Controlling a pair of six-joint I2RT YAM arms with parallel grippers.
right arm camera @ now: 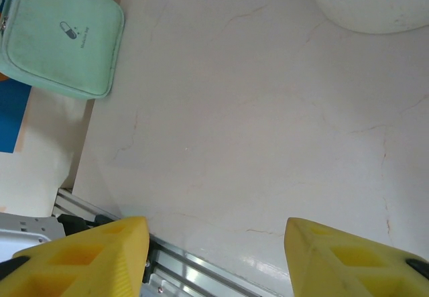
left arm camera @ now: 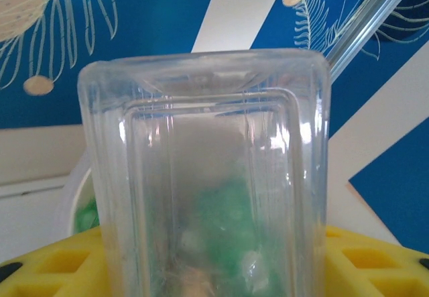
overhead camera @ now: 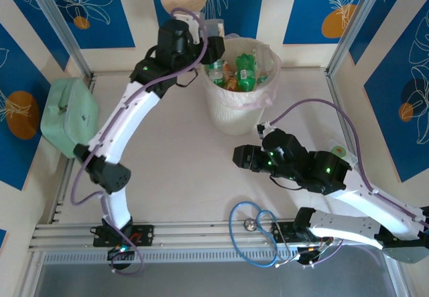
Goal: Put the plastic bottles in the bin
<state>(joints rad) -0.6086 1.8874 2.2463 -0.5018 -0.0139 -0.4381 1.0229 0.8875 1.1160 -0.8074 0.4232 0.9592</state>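
Bottles (overhead camera: 242, 72), green and orange-labelled, lie heaped inside the bin (overhead camera: 231, 119), which stands at the far middle of the table (overhead camera: 174, 169). My left gripper (left arm camera: 214, 263) hangs at the bin's far left rim, its yellow fingers (left arm camera: 47, 270) closed on a clear bottle (left arm camera: 208, 163). My right gripper (right arm camera: 216, 257) hovers over bare table on the near right, fingers parted, nothing between them. Mint-green case (right arm camera: 60, 35) lies at the left edge.
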